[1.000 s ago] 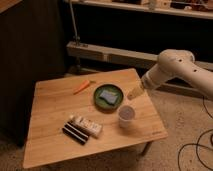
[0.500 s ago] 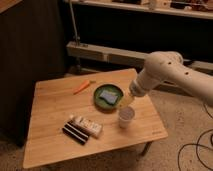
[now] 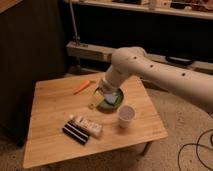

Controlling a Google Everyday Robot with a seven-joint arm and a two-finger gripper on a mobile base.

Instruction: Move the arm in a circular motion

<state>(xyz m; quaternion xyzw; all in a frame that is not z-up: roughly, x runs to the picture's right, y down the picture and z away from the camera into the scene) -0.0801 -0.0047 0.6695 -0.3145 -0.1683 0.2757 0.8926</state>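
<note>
My arm point(image 3: 150, 70) has swung left from above the white cup point(image 3: 126, 116). The tool point(image 3: 94, 102) now hangs high over the green plate's point(image 3: 116, 102) left rim, width can't tell, so I judge the circle underway. Bare bench point(image 3: 50, 110) lies left; carrot point(image 3: 82, 87) and cup sit near, edges well apart.

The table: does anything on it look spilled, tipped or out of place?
Nothing stands out. The cup stands upright, the carrot and packets lie flat on the table, and the gripper of the arm hangs high over the green plate.
</note>
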